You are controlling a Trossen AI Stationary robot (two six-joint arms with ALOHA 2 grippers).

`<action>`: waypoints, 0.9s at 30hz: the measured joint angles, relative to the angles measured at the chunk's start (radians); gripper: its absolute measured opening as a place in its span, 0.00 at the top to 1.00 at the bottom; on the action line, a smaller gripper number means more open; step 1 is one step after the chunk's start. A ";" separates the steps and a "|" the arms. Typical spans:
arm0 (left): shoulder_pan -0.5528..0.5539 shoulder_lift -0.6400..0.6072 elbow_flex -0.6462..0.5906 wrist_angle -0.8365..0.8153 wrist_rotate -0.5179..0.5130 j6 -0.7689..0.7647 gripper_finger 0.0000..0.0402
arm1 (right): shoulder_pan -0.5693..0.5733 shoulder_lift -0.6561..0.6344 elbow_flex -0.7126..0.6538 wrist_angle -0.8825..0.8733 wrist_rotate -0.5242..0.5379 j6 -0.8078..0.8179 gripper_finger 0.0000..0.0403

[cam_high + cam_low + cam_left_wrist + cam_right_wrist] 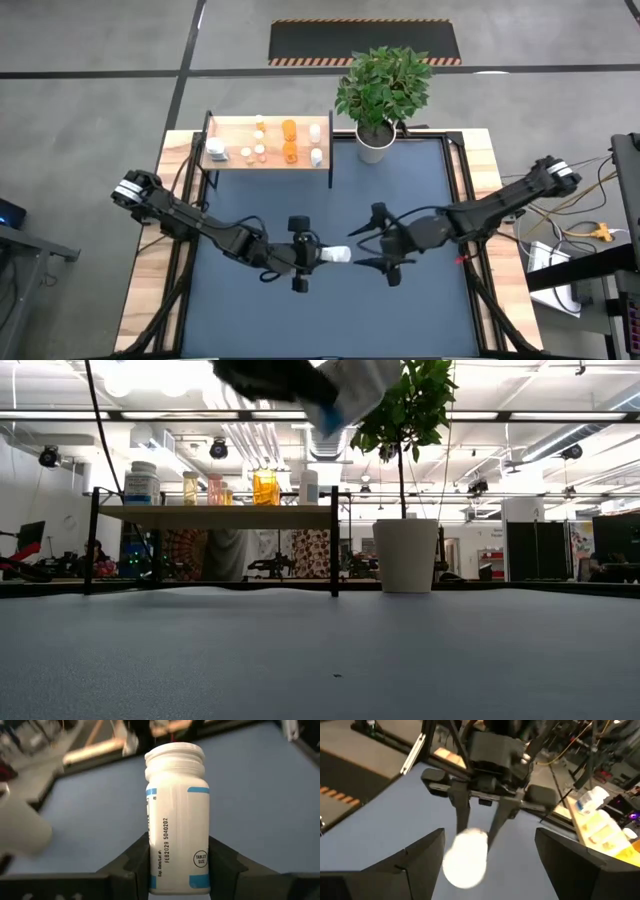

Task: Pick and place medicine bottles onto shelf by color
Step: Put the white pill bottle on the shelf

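Observation:
A white medicine bottle (177,815) with a blue-striped label is held in my left gripper (318,255), shut on it above the middle of the blue tabletop; its cap end points at my right arm. My right gripper (372,247) stands open just beyond the cap, touching nothing; in the right wrist view its fingers flank the bottle's round cap (465,857) from a distance. The wooden shelf (232,130) at the far left carries several bottles, standing on their bases: orange ones (290,128) in the middle, white ones (315,131) toward its right end, a larger white one (216,150) at its left. My left gripper pinches the bottle's lower body (177,870), near its base, between its two fingers (132,865). The bottle lies along the fingers, cap end away from the gripper. It is lifted clear of the table, as the low view shows it high above the tabletop (345,390).
A potted plant in a white pot (375,140) stands at the far edge, right of the shelf. The blue tabletop (330,310) stretches bare toward the near edge. Cables and equipment lie beyond the table's right side (590,235).

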 joint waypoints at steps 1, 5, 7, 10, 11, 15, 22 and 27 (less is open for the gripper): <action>0.000 -0.004 0.000 0.024 0.001 0.028 0.70 | 0.000 -0.023 -0.011 0.000 -0.001 0.005 0.26; 0.000 -0.032 0.000 0.109 0.007 0.125 0.70 | 0.000 -0.092 -0.090 0.047 -0.007 0.025 0.28; 0.000 -0.039 0.000 0.167 0.011 0.169 0.70 | 0.000 -0.116 -0.143 0.107 -0.007 0.034 0.29; -0.001 -0.046 -0.009 0.257 0.019 0.232 0.70 | 0.000 -0.138 -0.232 0.238 -0.007 0.039 0.30; -0.001 -0.048 -0.017 0.301 0.022 0.253 0.70 | -0.002 -0.138 -0.262 0.293 -0.004 0.032 0.30; 0.002 -0.052 -0.062 0.485 0.039 0.315 0.70 | -0.012 -0.114 -0.366 0.530 0.000 -0.004 0.29; 0.015 -0.036 -0.141 0.776 0.041 0.330 0.69 | -0.054 -0.020 -0.444 0.832 -0.060 -0.011 0.29; 0.030 -0.032 -0.211 0.938 0.043 0.326 0.69 | -0.088 0.055 -0.415 0.946 -0.134 0.017 0.30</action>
